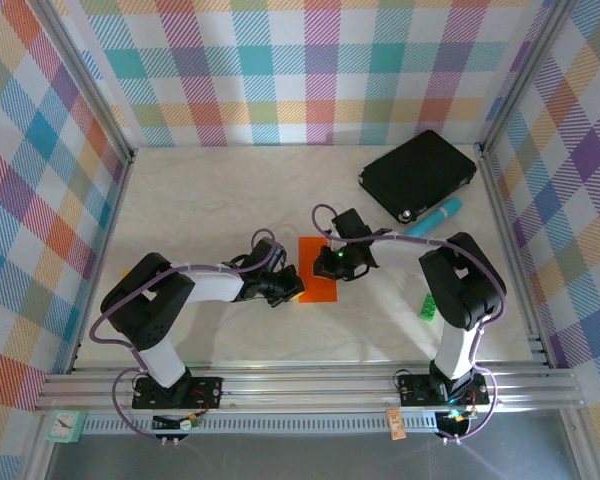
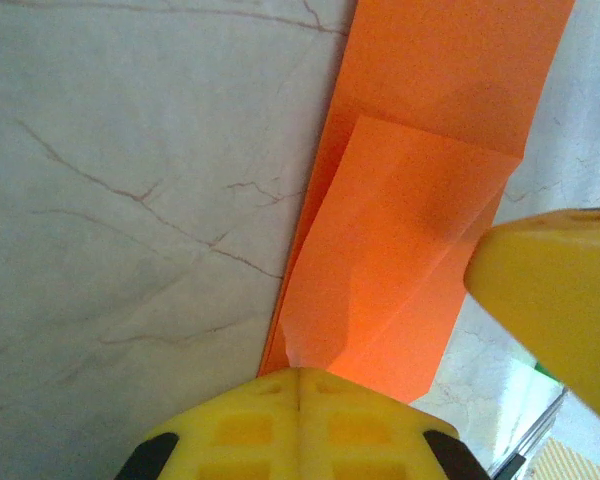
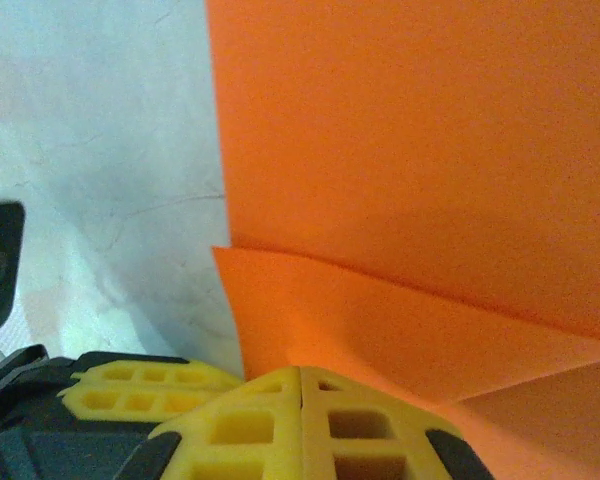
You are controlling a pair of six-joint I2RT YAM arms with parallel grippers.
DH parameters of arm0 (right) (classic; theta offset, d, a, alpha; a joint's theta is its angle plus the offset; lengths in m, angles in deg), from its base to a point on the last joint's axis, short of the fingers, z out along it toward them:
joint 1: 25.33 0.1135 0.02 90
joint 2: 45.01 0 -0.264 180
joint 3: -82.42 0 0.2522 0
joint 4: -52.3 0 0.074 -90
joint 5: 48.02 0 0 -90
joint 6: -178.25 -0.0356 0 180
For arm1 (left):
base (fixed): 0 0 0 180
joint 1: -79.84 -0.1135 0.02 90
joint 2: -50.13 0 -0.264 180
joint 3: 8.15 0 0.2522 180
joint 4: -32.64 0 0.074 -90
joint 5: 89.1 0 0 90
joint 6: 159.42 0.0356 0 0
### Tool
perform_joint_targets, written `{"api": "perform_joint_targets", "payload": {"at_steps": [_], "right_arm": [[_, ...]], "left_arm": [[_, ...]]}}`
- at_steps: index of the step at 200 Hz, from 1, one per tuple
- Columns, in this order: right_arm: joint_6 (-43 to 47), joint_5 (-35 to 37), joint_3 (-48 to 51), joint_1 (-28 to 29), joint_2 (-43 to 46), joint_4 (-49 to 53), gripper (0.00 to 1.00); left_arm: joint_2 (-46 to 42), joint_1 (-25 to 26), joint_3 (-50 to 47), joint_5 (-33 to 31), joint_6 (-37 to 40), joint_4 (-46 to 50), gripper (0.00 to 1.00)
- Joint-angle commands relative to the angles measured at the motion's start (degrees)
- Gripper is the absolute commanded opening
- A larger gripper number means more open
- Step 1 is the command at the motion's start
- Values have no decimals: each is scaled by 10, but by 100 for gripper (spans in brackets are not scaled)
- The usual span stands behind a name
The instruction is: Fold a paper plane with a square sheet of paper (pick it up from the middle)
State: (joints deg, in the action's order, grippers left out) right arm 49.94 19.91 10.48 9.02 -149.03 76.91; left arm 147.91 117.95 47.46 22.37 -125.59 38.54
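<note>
Partly folded orange paper (image 1: 317, 290) lies mid-frame on the table (image 1: 210, 210). The left gripper (image 1: 292, 288) meets its left edge and the right gripper (image 1: 328, 265) its right. Both have their fingers pressed together, tips at the paper.

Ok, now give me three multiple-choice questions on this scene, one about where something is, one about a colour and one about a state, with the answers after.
1. Where on the table does the black pad lie?
A. the far right corner
B. the near left corner
C. between the two arm bases

2. What colour is the sheet of paper?
A. green
B. orange
C. white

3. What state is the paper in?
A. flat and unfolded
B. crumpled into a ball
C. partly folded over itself

Answers:
1 A, the top view shows the pad far from the arm bases, on the right.
2 B, it is bright orange in the top view and both wrist views.
3 C, the left wrist view shows one layer creased over another.
</note>
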Motion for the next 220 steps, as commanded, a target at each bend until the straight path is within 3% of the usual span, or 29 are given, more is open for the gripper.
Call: {"api": "perform_joint_targets", "payload": {"at_steps": [1, 102, 181, 220], "right_arm": [[1, 14, 8, 13, 9, 11, 1], [-13, 26, 12, 32, -41, -6, 0], [-15, 39, 38, -98, -44, -40, 0], [-8, 67, 19, -130, -32, -13, 0]], "left_arm": [[16, 2, -4, -16, 3, 62, 0], [17, 2, -11, -25, 3, 86, 0], [20, 2, -61, -28, -8, 81, 0], [16, 2, -58, -24, -7, 75, 0]]}}
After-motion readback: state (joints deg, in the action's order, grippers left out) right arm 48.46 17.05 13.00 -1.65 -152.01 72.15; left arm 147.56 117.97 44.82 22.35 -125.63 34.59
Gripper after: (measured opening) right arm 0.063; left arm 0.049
